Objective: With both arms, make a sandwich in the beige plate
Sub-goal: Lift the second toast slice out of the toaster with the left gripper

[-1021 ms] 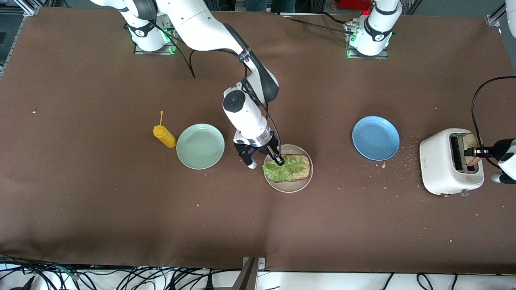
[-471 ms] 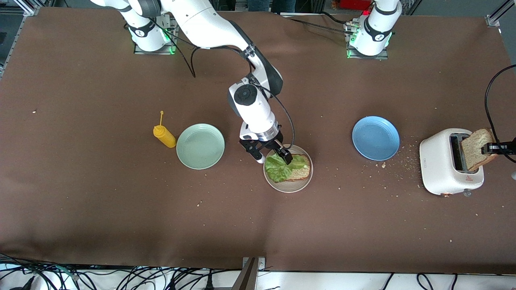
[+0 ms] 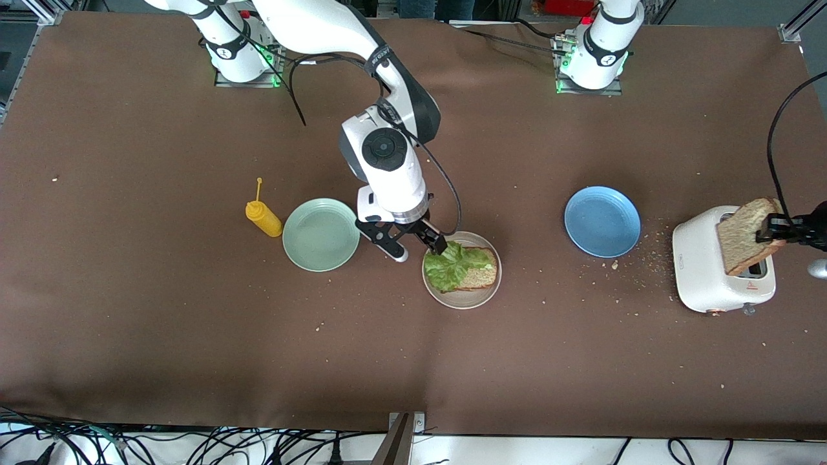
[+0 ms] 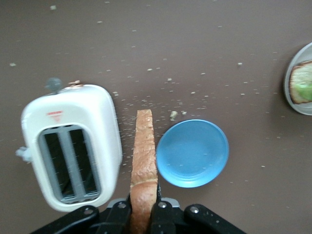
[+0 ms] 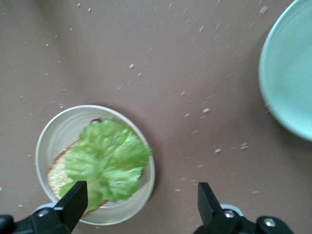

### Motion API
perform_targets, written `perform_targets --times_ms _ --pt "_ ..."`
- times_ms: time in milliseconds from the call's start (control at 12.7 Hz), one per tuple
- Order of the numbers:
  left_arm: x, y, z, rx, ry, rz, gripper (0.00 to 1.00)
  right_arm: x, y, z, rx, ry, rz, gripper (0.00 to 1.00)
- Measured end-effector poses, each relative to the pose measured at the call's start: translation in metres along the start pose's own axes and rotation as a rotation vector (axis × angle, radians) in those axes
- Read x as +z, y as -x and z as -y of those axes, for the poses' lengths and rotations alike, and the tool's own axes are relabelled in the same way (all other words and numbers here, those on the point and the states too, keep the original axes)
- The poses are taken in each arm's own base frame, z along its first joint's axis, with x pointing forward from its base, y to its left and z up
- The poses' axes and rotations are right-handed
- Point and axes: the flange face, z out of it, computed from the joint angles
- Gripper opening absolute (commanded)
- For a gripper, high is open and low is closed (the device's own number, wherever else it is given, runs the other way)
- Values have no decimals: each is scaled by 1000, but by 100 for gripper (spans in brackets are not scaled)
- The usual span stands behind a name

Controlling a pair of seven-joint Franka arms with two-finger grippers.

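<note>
The beige plate (image 3: 462, 301) holds one slice of brown bread (image 3: 483, 276) with a green lettuce leaf (image 3: 451, 266) lying on it. My right gripper (image 3: 420, 250) hangs open well above the plate's rim, beside the lettuce, with nothing between its fingers. In the right wrist view the lettuce (image 5: 108, 158) covers most of the bread (image 5: 57, 178) on the plate (image 5: 48, 134), under the open right gripper (image 5: 141, 196). My left gripper (image 3: 775, 227) is shut on a second toasted slice (image 3: 743, 236), held on edge over the white toaster (image 3: 707, 278). The left wrist view shows that slice (image 4: 145, 156) pinched in the left gripper (image 4: 144, 207).
A mint-green plate (image 3: 321, 234) and a yellow squeeze bottle (image 3: 263, 218) stand toward the right arm's end. A blue plate (image 3: 602, 221) lies between the beige plate and the toaster (image 4: 73, 151). Crumbs are scattered round the toaster and blue plate (image 4: 192, 153).
My right gripper opened, let go of the lettuce on the bread and rose. My left gripper lifted the toasted slice up out of the toaster slot.
</note>
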Motion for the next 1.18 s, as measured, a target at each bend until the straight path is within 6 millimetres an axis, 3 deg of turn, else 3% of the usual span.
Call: perform_targets --times_ms 157,393,550,864,1021,1178 --pt "31 -21 -54 7 171 29 0 -34 -34 -19 -122 74 9 100" --pt "102 -56 -137 5 414 140 0 -75 -96 -58 -307 153 63 100" --pt "150 -80 -180 5 565 164 0 -100 -138 -86 -415 170 98 100" --pt "208 -112 -287 -42 548 94 0 -145 -209 -142 -549 155 159 100" --pt "225 -116 -314 -64 538 78 0 -162 -253 -178 -564 150 156 100" --pt "241 -121 -322 -102 535 73 0 -171 -283 -208 -599 195 144 100"
